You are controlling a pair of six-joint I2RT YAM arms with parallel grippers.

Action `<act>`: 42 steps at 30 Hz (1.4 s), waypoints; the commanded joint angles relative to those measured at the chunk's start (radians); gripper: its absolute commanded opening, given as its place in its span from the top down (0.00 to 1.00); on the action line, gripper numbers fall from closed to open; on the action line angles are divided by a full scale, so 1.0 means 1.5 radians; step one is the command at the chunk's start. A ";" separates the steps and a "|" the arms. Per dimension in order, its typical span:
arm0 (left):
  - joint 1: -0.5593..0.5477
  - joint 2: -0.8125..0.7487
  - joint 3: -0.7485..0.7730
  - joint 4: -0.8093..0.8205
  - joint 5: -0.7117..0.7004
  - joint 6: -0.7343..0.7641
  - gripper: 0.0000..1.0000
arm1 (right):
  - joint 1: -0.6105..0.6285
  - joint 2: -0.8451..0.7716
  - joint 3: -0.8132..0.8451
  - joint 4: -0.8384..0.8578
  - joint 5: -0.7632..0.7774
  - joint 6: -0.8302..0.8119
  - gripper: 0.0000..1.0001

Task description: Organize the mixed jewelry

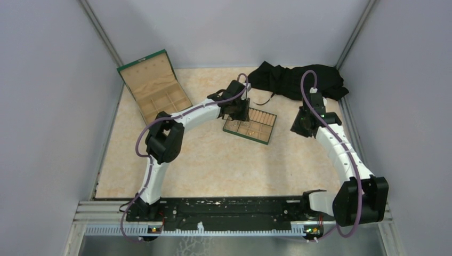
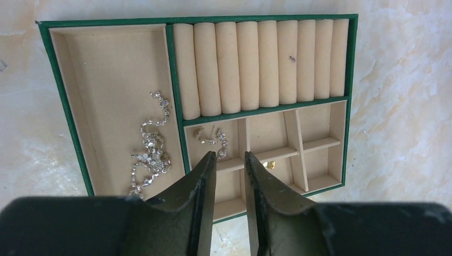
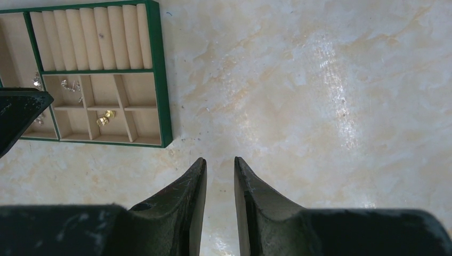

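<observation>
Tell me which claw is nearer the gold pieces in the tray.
Left. The left claw hovers over the tray beside the gold pieces; the right claw is over the table beyond its edge.

White shells on the left arm [image 1: 198,113] and right arm [image 1: 336,144], bulky black joint housings at the elbows, purple cables [image 1: 139,144] looping alongside each, black wrist blocks, dark tapered jaws showing pale scuffs and scratches
</observation>
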 commanded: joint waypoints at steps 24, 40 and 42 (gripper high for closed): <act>0.372 -0.470 -0.264 -0.243 -0.270 0.023 0.50 | 0.047 0.106 0.058 0.098 -0.055 -0.018 0.66; 0.475 -0.541 -0.339 -0.237 -0.214 0.020 0.49 | 0.090 0.268 0.143 0.087 -0.055 -0.026 0.55; 0.476 -0.541 -0.337 -0.242 -0.216 0.020 0.49 | 0.094 0.286 0.138 0.094 -0.048 -0.021 0.54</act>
